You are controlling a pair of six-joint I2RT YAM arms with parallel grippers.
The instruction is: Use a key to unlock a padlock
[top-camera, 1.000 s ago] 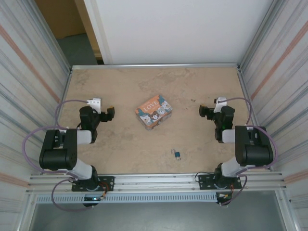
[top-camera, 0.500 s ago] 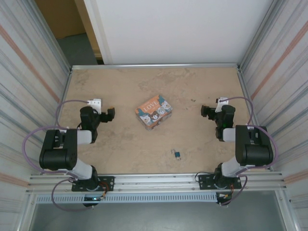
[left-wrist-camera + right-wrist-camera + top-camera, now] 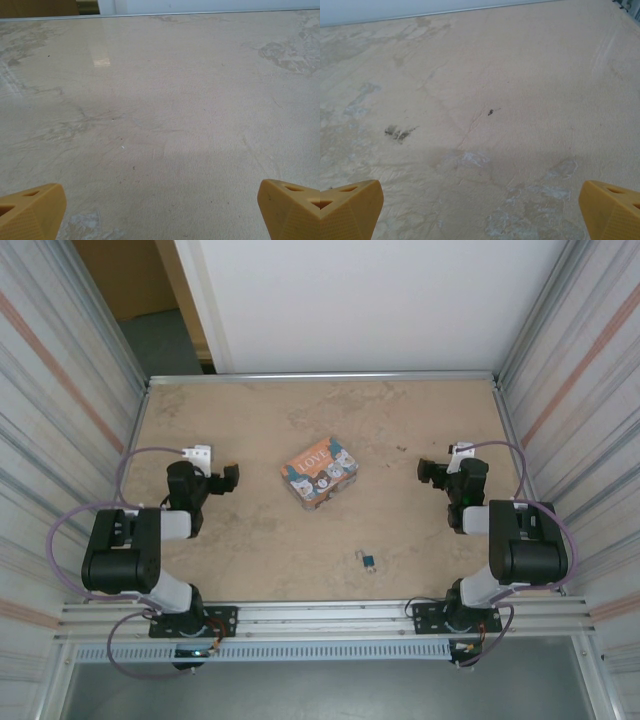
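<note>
Resting on the table (image 3: 250,420), the padlock (image 3: 371,562) lies free.

In the top view the padlock (image 3: 371,562) is a tiny blue speck by the near edge of the table (image 3: 250,540), and its shackle cannot be made out. The key (image 3: 361,555) is no more than a dark speck just beside it on the left; its shape, and whether it touches the lock, are too small to tell. The yellow fingers (image 3: 31,211) of the left tool (image 3: 160,202) are cut off by the wrist picture's lower corners. The fingers (image 3: 611,209) of the right tool (image 3: 480,202) are cut off likewise.
</note>
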